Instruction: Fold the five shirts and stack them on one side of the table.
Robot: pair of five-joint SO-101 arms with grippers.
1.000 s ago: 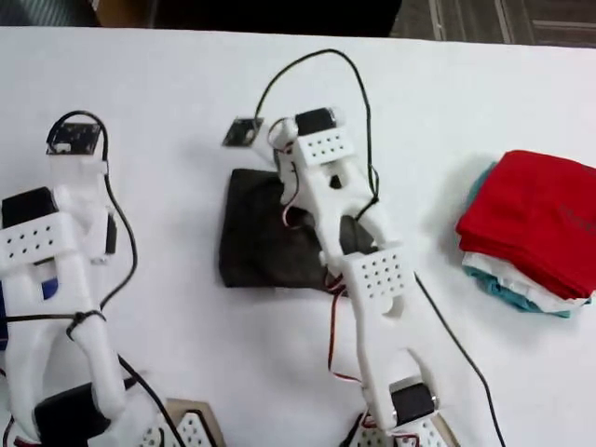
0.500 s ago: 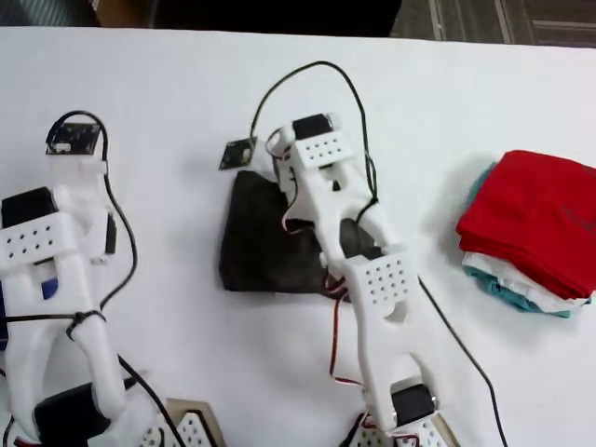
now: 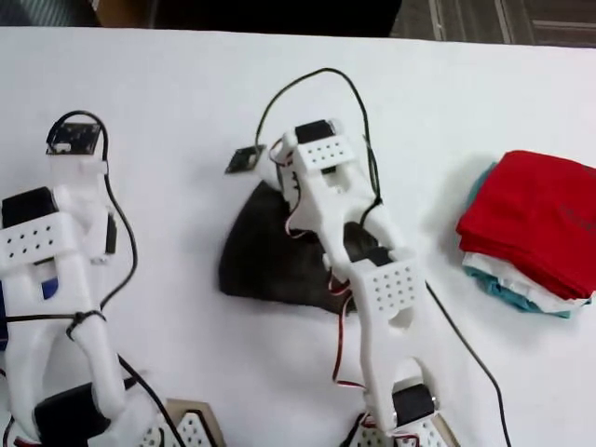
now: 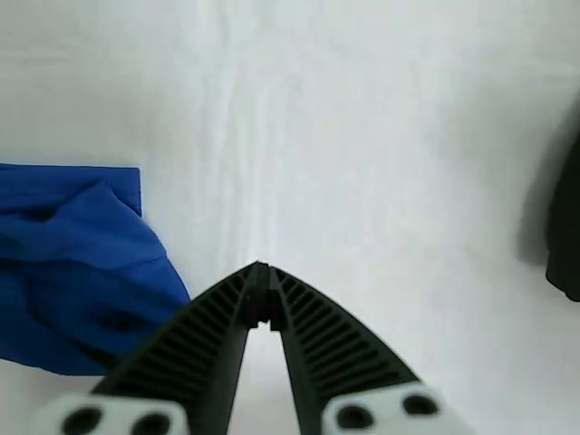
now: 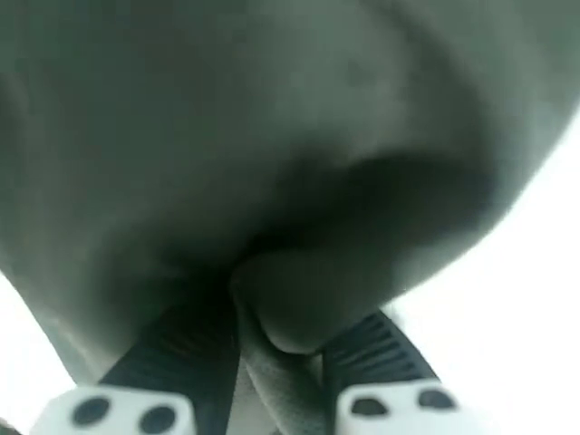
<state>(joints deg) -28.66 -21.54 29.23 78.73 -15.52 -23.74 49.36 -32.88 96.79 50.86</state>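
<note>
Tabletop (image 3: 168, 93), white, was spread across most of the high view, and the shirts were borne on it. The right arm (image 3: 386, 289) was stretched from the lower centre of that frame up toward the middle, its wrist bent down over the cloth. The left arm (image 3: 47, 251) was drawn up along the left edge, well apart from the other.

A black shirt (image 3: 265, 256) was laid just left of centre in the high view, partly covered by the right arm; its upper edge was pulled up into a slanting peak under the wrist, while its lower edge was left flat on the tabletop. At the right edge of the frame a stack (image 3: 535, 223) of folded garments was set: a red shirt (image 3: 540, 209) on top, a white shirt (image 3: 503, 270) beneath it and a teal shirt (image 3: 507, 291) at the bottom, their edges showing at the lower left of the pile. A crumpled blue shirt (image 4: 72, 263) was seen at the left of the left wrist view, lying on the tabletop beside the fingers.

The right gripper (image 5: 276, 326) was closed on a bunched fold of the black shirt, with dark fabric pinched between the two ribbed fingers. The left gripper (image 4: 261, 304) was closed with its tips met, and nothing was held in it.
</note>
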